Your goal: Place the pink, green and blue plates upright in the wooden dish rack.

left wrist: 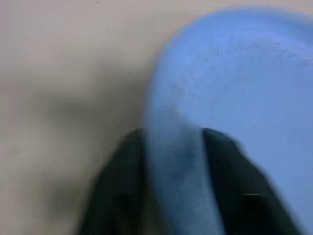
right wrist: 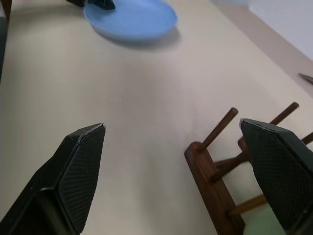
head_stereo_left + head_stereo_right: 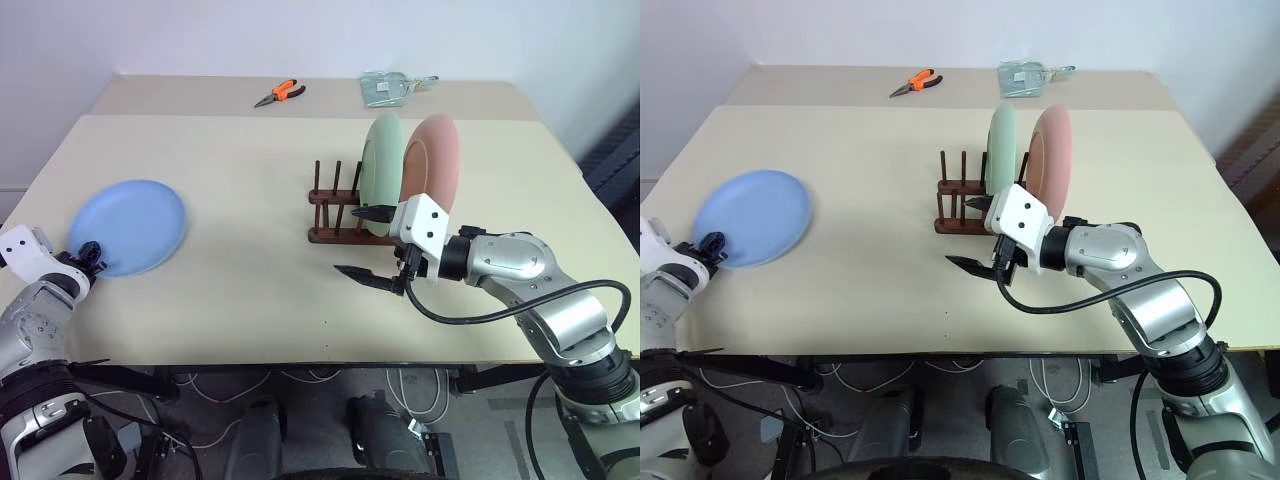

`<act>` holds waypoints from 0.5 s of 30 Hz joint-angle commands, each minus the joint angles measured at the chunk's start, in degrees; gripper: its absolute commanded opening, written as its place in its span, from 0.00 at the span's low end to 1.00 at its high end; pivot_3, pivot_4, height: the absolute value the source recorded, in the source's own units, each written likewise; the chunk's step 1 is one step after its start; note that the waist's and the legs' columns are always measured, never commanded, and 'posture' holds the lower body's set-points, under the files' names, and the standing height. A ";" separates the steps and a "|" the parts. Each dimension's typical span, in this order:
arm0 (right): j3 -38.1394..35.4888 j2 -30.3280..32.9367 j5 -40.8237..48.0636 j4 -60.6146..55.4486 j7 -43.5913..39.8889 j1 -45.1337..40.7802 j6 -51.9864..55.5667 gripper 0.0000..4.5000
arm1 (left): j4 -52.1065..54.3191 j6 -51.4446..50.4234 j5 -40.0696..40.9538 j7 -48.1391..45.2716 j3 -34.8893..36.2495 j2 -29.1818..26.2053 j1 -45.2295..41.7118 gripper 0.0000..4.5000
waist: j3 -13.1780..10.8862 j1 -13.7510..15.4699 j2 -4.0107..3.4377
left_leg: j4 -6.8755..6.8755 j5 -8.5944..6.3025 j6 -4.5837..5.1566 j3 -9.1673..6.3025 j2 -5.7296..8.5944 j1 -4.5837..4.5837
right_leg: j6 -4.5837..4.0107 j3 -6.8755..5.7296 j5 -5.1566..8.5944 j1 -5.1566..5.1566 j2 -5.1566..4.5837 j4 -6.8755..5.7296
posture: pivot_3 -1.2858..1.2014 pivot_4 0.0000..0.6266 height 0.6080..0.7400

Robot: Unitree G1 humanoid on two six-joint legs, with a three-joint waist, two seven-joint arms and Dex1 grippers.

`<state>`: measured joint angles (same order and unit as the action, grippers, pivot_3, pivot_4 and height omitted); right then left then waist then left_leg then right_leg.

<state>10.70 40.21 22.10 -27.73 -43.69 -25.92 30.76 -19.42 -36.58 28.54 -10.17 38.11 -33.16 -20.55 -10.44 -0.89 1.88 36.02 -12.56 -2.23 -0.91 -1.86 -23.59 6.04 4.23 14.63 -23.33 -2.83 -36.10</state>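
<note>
Blue plate (image 3: 130, 226) rim sits between left pincer (image 3: 88, 254) fingers on table (image 3: 240, 280).

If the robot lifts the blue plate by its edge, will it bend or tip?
The blue plate probably stays stiff; it keeps a firm round shape on the table. Held at one rim by the left gripper, it may droop. Its matte surface likely isn't very slippery.
</note>
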 commanded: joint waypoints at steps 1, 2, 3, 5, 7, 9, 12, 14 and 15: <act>-1.63 -0.26 0.30 -1.99 0.08 -1.18 1.06 1.00 | 1.40 0.81 1.56 -0.58 0.37 -0.22 -2.06 0.01 | 0.01 0.03 0.02 | 0.00 0.00 0.00 0.00 0.00 0.00 | 0.00 0.00 0.00 0.00 0.00 0.00 | 0.52 0.24 0.94; -1.82 -0.29 0.52 -2.38 0.21 -1.28 1.68 1.00 | 2.33 1.94 2.23 -1.46 -0.02 0.29 -2.82 0.01 | 0.01 0.08 0.02 | 0.00 0.00 0.00 0.00 0.00 0.00 | 0.00 0.00 0.00 0.00 0.00 0.00 | 0.52 0.24 0.94; -1.94 -0.34 0.65 -2.67 0.30 -1.37 2.14 1.00 | 3.00 2.74 2.70 -2.11 -0.25 0.65 -3.36 0.01 | 0.01 0.09 0.02 | 0.00 0.00 0.00 0.00 0.00 0.00 | -0.01 -0.01 0.00 0.00 0.00 -0.01 | 0.52 0.24 0.94; -1.54 -0.46 -0.92 -3.18 1.01 -1.76 1.51 1.00 | 6.36 4.55 4.45 -4.07 -0.76 1.94 -4.53 0.01 | 0.01 0.09 0.03 | 0.00 0.00 0.00 0.00 0.00 0.00 | -0.02 0.00 -0.01 0.01 -0.01 0.02 | 0.52 0.24 0.94; 0.76 -0.89 -4.88 -3.68 2.13 -2.88 -0.65 1.00 | 11.20 5.77 4.87 -6.79 -3.99 2.69 -6.17 0.01 | -0.01 0.10 0.06 | 0.00 0.00 -0.01 0.01 0.01 -0.01 | -0.02 0.00 -0.01 0.01 -0.02 0.03 | 0.52 0.24 0.94; 3.36 -1.48 -8.28 -3.87 2.44 -3.97 -2.67 1.00 | 14.36 6.33 4.39 -9.24 -7.53 2.64 -7.43 0.01 | -0.01 0.07 0.09 | -0.01 0.01 -0.02 0.00 0.01 -0.01 | -0.03 -0.01 -0.02 0.00 0.00 0.02 | 0.52 0.24 0.94; 7.37 -3.75 -14.29 -2.62 4.18 -6.35 -6.23 1.00 | 17.75 6.19 3.63 -11.95 -12.18 2.26 -9.41 0.01 | -0.01 -0.07 0.09 | -0.02 0.01 -0.02 0.01 0.01 -0.01 | -0.03 0.00 -0.02 0.01 0.01 0.04 | 0.52 0.24 0.94; 14.52 -6.83 -26.06 3.26 8.04 -11.42 -12.76 1.00 | 21.79 4.01 3.87 -12.88 -16.90 2.44 -13.27 0.01 | -0.01 -0.46 0.08 | -0.03 0.01 -0.02 0.03 0.01 0.00 | -0.02 0.02 -0.02 -0.02 0.03 0.02 | 0.52 0.24 0.94; 16.80 -7.93 -30.20 5.74 9.26 -13.04 -15.39 1.00 | 23.14 3.16 4.25 -13.06 -18.18 2.57 -14.48 0.01 | -0.02 -0.42 0.08 | -0.01 0.02 -0.04 0.04 0.00 0.00 | -0.05 0.03 -0.04 -0.06 0.07 -0.01 | 0.52 0.24 0.94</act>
<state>24.83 33.32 -1.02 -23.84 -37.04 -36.52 20.49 -1.01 -32.87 32.00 -22.14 21.68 -29.98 -32.72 -10.46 -1.31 1.96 35.98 -12.51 -2.32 -0.90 -1.86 -23.59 5.98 4.26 14.58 -23.40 -2.73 -36.12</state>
